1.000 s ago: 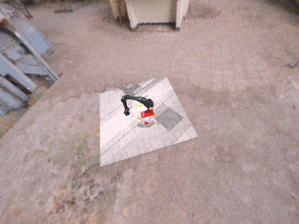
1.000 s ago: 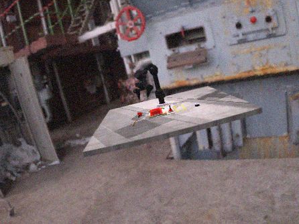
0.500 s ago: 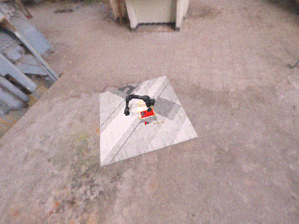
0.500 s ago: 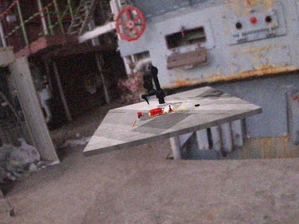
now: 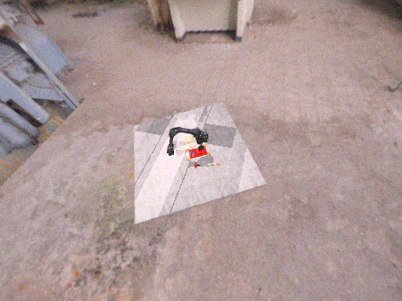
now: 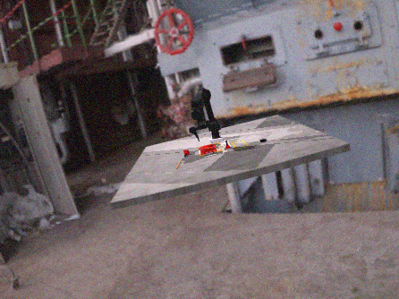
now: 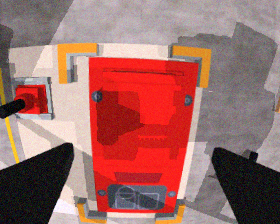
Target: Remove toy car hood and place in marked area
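Room: a worn industrial hall with a rust-streaked grey-blue steel wall [image 6: 286, 64], a red handwheel [image 6: 174, 30] and a rough concrete floor [image 5: 293, 231].
Bench: a grey-and-white patchwork slab bench [image 5: 153, 190] with darker squares and thin lines across it.
Arm: the black jointed robot arm [image 5: 182, 133] bends over from its base and points down at the car.
Jaws: spread wide and empty; the two dark fingers stand either side of the car, touching nothing.
Car: the small toy car with a cream body and orange corners [image 7: 74, 56] sits flat on the bench directly under the wrist camera.
Hood: the flat red rectangular hood panel [image 7: 140, 135] lies on top of the car, not lifted.
Beside it: a small red block [image 7: 31, 97] on the car's flank.
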`<state>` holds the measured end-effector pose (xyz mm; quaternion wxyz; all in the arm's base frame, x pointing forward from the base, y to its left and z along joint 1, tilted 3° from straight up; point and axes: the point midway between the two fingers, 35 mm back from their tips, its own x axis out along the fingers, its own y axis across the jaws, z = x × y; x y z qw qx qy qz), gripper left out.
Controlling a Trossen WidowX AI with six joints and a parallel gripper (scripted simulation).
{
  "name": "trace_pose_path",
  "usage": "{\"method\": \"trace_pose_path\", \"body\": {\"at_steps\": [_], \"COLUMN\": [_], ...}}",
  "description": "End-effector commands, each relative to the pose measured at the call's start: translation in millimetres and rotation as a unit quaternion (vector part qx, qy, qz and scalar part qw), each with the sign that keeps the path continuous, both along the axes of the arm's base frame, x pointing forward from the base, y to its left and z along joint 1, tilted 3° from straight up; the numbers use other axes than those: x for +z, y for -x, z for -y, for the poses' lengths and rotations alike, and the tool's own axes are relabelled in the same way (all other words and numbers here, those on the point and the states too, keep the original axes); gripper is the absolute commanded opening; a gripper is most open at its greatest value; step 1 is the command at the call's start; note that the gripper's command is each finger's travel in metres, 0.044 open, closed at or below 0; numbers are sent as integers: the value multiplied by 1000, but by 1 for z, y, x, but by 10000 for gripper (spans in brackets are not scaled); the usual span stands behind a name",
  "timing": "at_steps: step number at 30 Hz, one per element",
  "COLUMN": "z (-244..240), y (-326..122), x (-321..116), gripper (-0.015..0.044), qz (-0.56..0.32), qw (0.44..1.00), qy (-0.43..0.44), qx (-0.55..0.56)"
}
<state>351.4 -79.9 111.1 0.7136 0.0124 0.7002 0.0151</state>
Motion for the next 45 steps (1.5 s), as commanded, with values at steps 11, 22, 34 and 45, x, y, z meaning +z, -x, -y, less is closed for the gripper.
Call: {"method": "trace_pose_path", "body": {"at_steps": [11,22,34,45], "z": [0,0,-1,-1], "y": [1,1,2,3], "x": [-15,-26,-37,-46], "gripper": [440,440,440,440], "qz": [-3,-3,-3,-3], "qw": [1000,1000,1000,1000], "qy": [1,1,1,1], "qx": [2,2,2,2]}}
